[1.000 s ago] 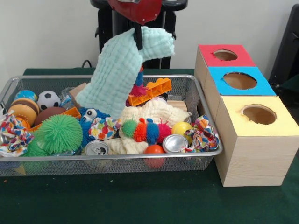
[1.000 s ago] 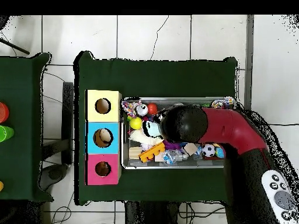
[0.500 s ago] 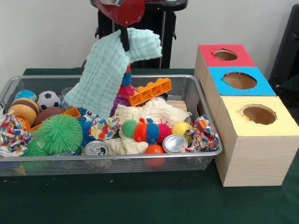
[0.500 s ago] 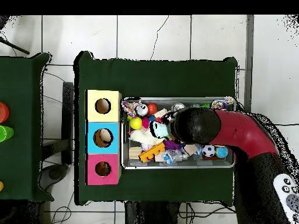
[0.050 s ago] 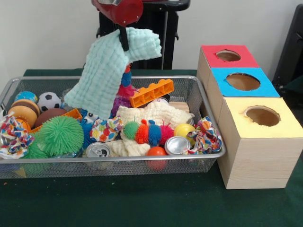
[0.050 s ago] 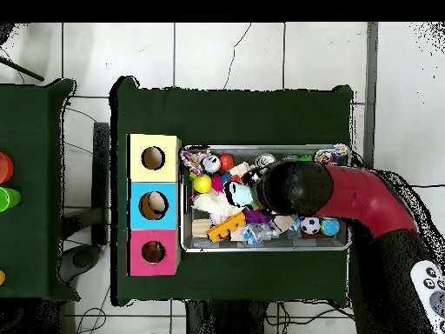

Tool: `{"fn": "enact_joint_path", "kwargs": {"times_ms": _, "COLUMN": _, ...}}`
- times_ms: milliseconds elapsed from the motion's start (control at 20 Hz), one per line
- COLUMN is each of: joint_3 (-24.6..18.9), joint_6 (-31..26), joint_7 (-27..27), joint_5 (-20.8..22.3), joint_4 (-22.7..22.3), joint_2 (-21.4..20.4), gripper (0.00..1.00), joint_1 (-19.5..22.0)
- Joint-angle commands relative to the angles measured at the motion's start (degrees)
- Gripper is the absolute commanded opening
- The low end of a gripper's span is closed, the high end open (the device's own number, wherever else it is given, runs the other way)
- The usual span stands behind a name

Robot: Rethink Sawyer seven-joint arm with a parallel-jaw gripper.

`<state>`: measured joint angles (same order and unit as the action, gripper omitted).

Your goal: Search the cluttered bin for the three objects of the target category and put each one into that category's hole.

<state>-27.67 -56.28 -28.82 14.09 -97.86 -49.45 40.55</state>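
**Washcloth lifted clear of the bin, not yet carried to a hole**

The gripper [image 5: 124,40] is clenched on the top fold of a pale green washcloth [image 5: 106,71], which hangs free above the wire bin [image 5: 113,160], its lower corner dangling over the toys at about 9 o'clock from the bin's middle in the front view. The cloth touches nothing else that can be told for sure, though a spiky red, blue and pink toy [image 5: 124,90] hangs from the grip with it. In the overhead view the arm [image 6: 348,196] hides the grip, and only a scrap of the cloth [image 6: 246,193] shows at its tip.

The step in hand looks like the carry: one cloth item is picked out and raised. A cream cloth [image 5: 156,113] lies in the bin near the orange block [image 5: 151,92], likely another of the same kind.

The next move calls for swinging the cloth toward 3 o'clock, over the box [image 5: 251,137] with its red [image 5: 228,56], blue [image 5: 243,81] and yellow [image 5: 262,116] holes. Which hole suits cloths cannot be told. The hanging length may drape over the rim, so it needs lowering straight in.
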Motion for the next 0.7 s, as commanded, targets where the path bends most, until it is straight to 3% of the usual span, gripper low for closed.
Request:
{"fn": "enact_joint_path", "kwargs": {"times_ms": 50, "joint_3": -3.7, "joint_6": -7.9, "joint_7": 5.9, "joint_5": -3.9, "joint_4": 0.2, "joint_2": 1.3, "gripper": 0.00, "joint_1": 2.6}}
{"fn": "enact_joint_path", "kwargs": {"times_ms": 700, "joint_3": -4.1, "joint_6": -10.6, "joint_7": 4.5, "joint_5": -2.0, "joint_4": 3.1, "joint_2": 1.8, "gripper": 0.00, "joint_1": 3.6}}
